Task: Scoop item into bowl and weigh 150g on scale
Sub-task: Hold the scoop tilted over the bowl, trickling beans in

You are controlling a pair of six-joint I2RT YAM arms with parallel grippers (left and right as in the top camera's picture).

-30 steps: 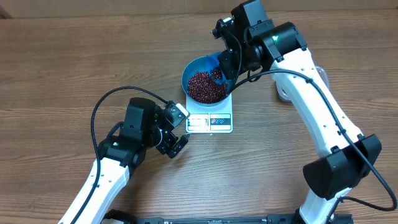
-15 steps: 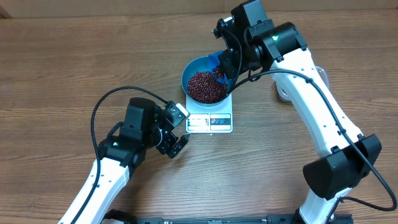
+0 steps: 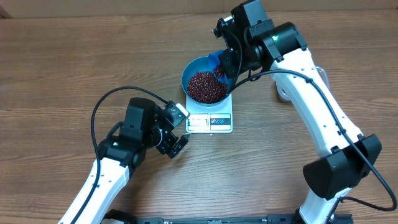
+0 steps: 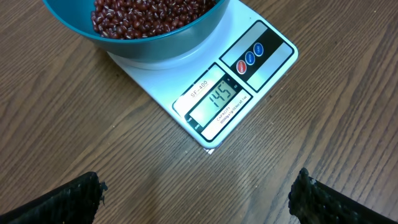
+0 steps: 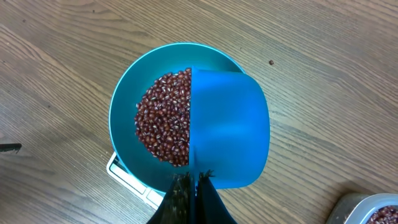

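**Weighing step: scale reading just short of target**

The blue bowl [image 3: 185, 79] is found standing on the white kitchen scale [image 3: 210, 122] at upper centre of the overhead view. The red-brown beans [image 3: 205, 86] are heaped inside it. In the left wrist view the display [image 4: 214, 96] is read as 145, a little under the required weight.

The right gripper [image 5: 194, 179] has its fingers clenched on the handle of the small blue scoop [image 5: 230, 130], which is held over the right half of the bowl. Whether any beans lie in the scoop cannot be told. The left gripper [image 4: 196, 193] is positioned low over the worktop [image 4: 93, 143] just in front of the scale, its fingers spread wide and grasping nothing. A clear tub [image 5: 367, 210] holding more beans is seen at the lower right of the right wrist view.

The topping-up step is judged to be in hand. The next move is judged to call for a very small addition, tipped gently from the scoop or fetched from the tub. The display should be watched so that the target is not overshot.
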